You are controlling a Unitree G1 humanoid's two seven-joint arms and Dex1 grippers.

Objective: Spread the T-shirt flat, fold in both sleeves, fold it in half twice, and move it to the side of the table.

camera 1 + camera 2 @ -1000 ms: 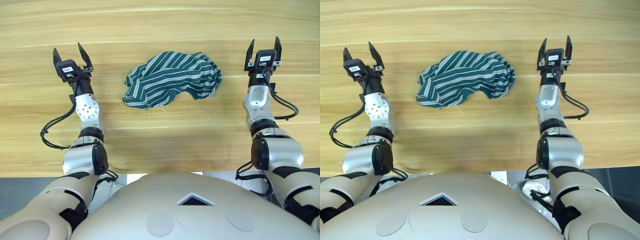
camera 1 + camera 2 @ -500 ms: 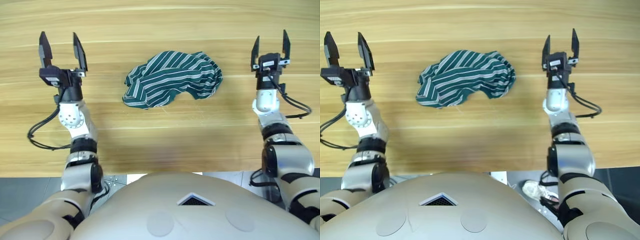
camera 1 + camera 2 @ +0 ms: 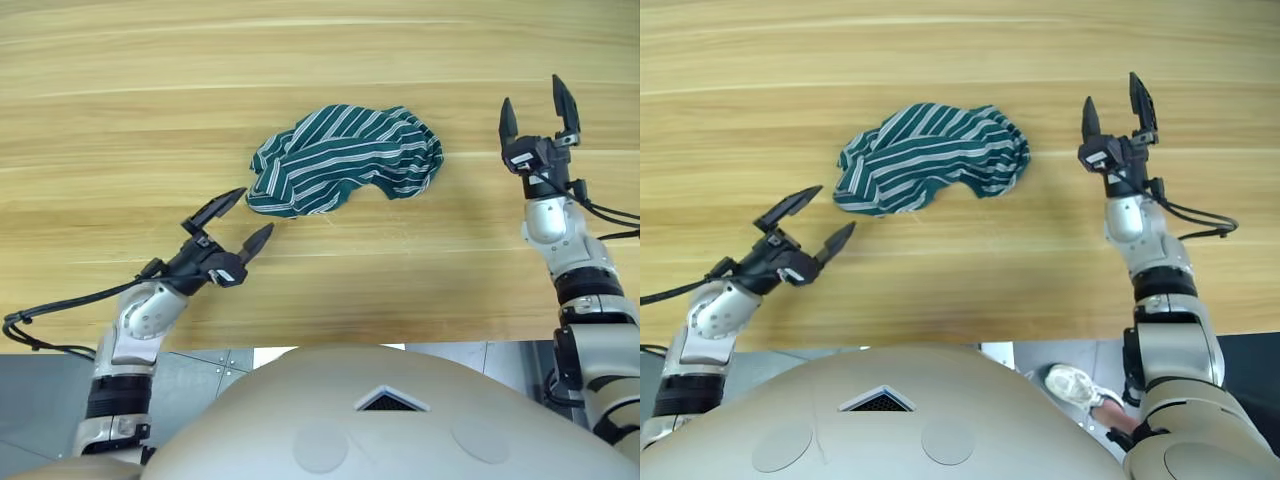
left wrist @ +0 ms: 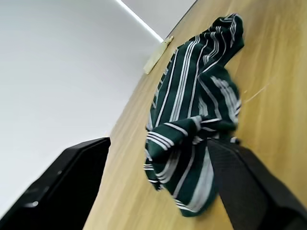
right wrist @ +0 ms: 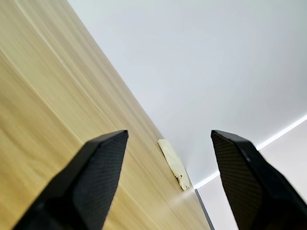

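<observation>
No writing, number or sign can be read anywhere in these views. A small white label point(image 3: 229, 276) sits on the body of the left gripper point(image 3: 258, 208), at about 8 o'clock from the T-shirt point(image 3: 345, 158). A second white label point(image 3: 520, 158) sits on the body of the right gripper point(image 3: 531, 90), at about 3 o'clock from the T-shirt; any print on either is too small to make out.
</observation>
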